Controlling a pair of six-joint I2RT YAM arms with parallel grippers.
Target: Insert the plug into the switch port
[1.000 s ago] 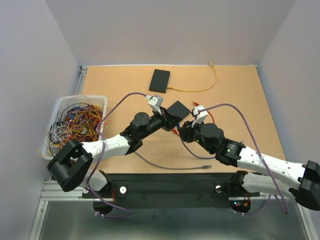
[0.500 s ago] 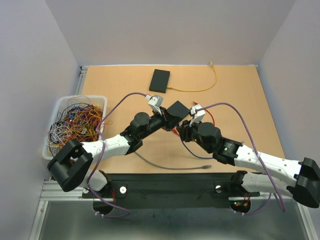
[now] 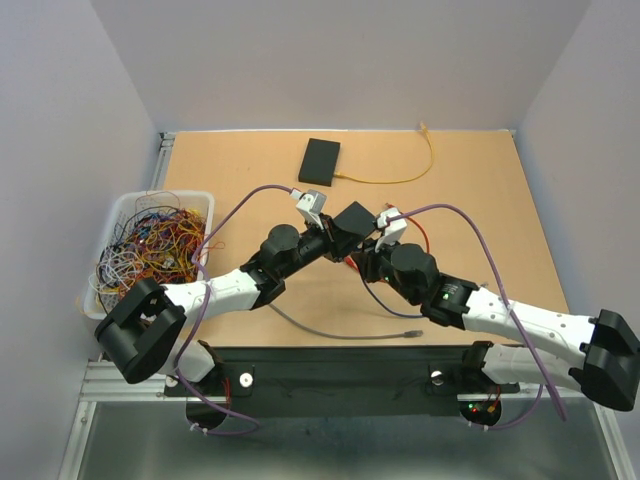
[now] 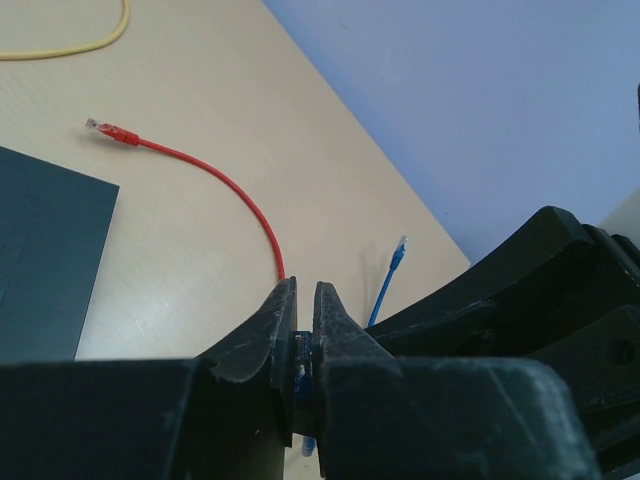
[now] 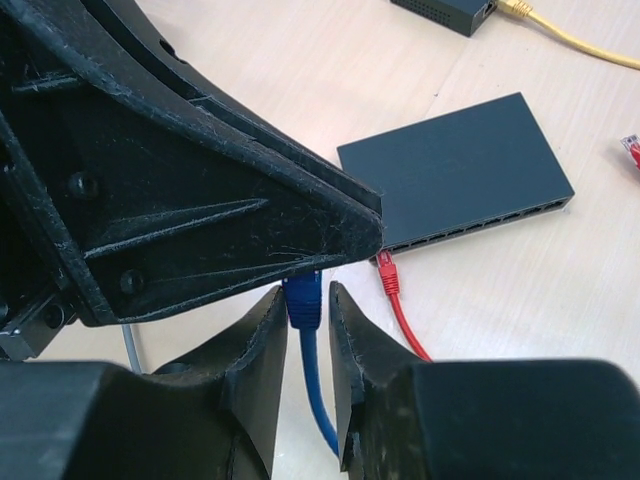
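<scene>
Left grip on the blue plug [image 5: 303,300], right gripper still closing on it, tools meeting tip to tip above the table [image 3: 480,200]. On the left gripper [image 4: 304,292], fingers drawn almost together, only a thin slit between, clamped there on the plug's pale tip. On the right gripper [image 5: 305,293], fingers closing in on the blue boot from either side, blue cable [image 5: 322,405] trailing back between them toward the wrist. Plug not yet in any port, held just short of the near corner of the black switch [image 5: 455,170]. Switch flat on the table just ahead and right of the right fingertips, port row turned toward that tool. At that row, beside the right finger, a red plug [image 5: 386,270]; whether seated, cannot tell. Ahead of the left fingertips, a red cable [image 4: 225,185] curving away to a loose end. Farther ahead of both tools, a second black box [image 5: 445,10] with a yellow cable [image 5: 575,40]. Behind the tools, toward the bases, a grey cable [image 3: 340,332]. Out past the left arm's elbow, a bin [image 3: 208,205] of tangled wires.
</scene>
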